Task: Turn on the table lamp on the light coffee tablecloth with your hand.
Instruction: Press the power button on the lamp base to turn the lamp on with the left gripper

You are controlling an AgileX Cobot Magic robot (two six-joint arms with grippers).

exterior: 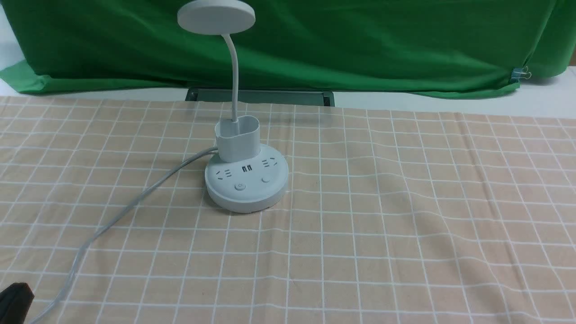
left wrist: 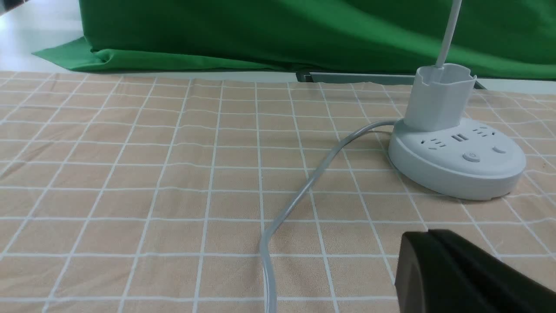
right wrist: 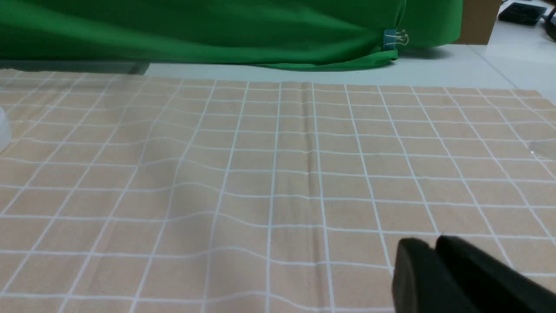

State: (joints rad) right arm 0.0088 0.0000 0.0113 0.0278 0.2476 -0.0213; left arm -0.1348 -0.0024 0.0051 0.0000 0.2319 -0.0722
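The white table lamp (exterior: pixel 246 180) stands mid-table on the light coffee tablecloth (exterior: pixel 405 225). Its disc head (exterior: pixel 216 17) sits on a thin gooseneck above an oval cup holder (exterior: pixel 238 137). The round base carries sockets and two buttons, one with a power mark (exterior: pixel 240 186). The head looks unlit. In the left wrist view the base (left wrist: pixel 456 161) lies ahead of my left gripper (left wrist: pixel 428 234), which is shut and empty, apart from the lamp. Its tip shows at the front view's lower left corner (exterior: pixel 15 297). My right gripper (right wrist: pixel 434 243) is part open and empty over bare cloth.
The lamp's pale grey cord (exterior: pixel 130 207) runs from the base toward the front left edge, passing near my left gripper (left wrist: pixel 282 208). A green backdrop cloth (exterior: pixel 360 45) hangs behind the table, held by a binder clip (exterior: pixel 521 73). A dark slot (exterior: pixel 260 96) lies behind the lamp.
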